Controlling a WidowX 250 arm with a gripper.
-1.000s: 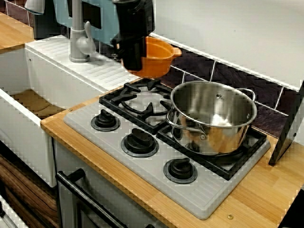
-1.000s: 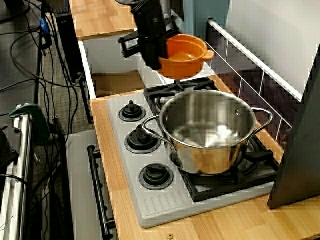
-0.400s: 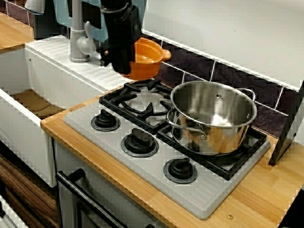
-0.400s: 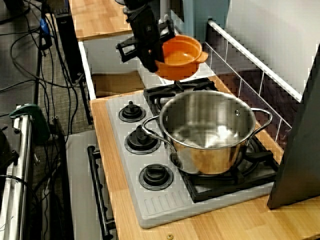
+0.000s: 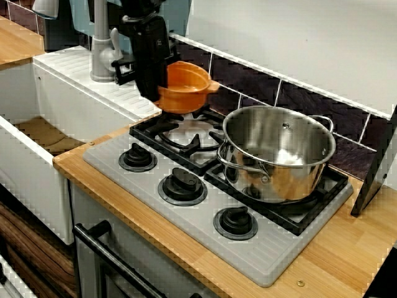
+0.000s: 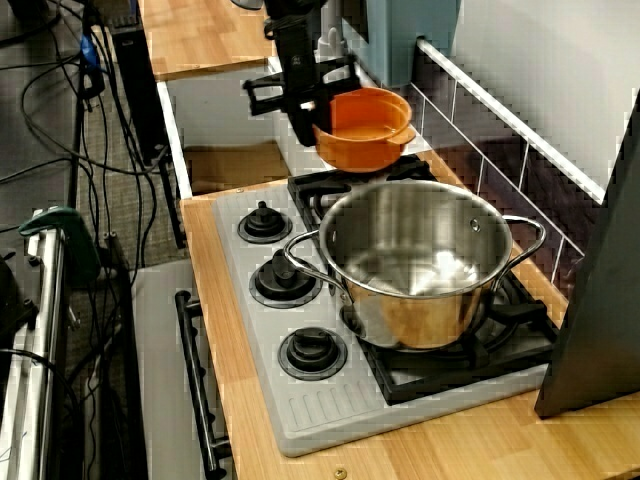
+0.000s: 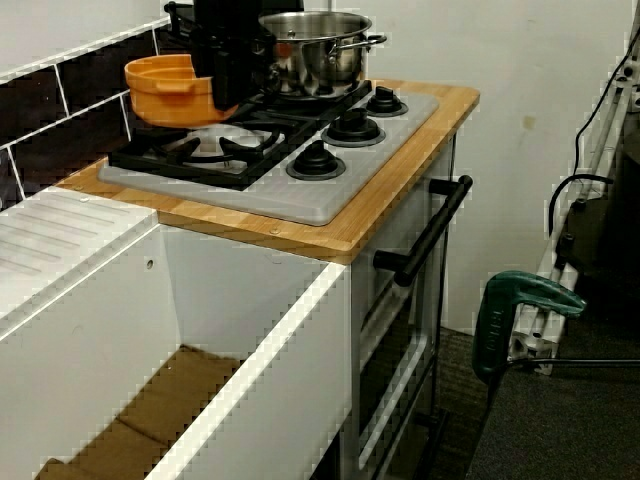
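While hanging above the black burner grate [image 5: 156,128], the empty orange plastic bowl [image 5: 185,87] is pinched at its rim by the black gripper [image 5: 152,92]; beside it stands an empty steel pot [image 5: 279,152].

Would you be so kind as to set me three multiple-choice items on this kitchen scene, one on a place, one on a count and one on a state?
1. Where is the orange bowl?
A. on the floor
B. in the air over the stove's free burner
C. on a shelf

2. How many knobs line the stove's front?
A. two
B. five
C. three

3. How is the pincer?
A. shut on the bowl
B. wide open, holding nothing
C. out of sight

1 B: the low side view shows a gap under the bowl.
2 C: three knobs sit in a row.
3 A: it clamps the bowl's rim and carries it.
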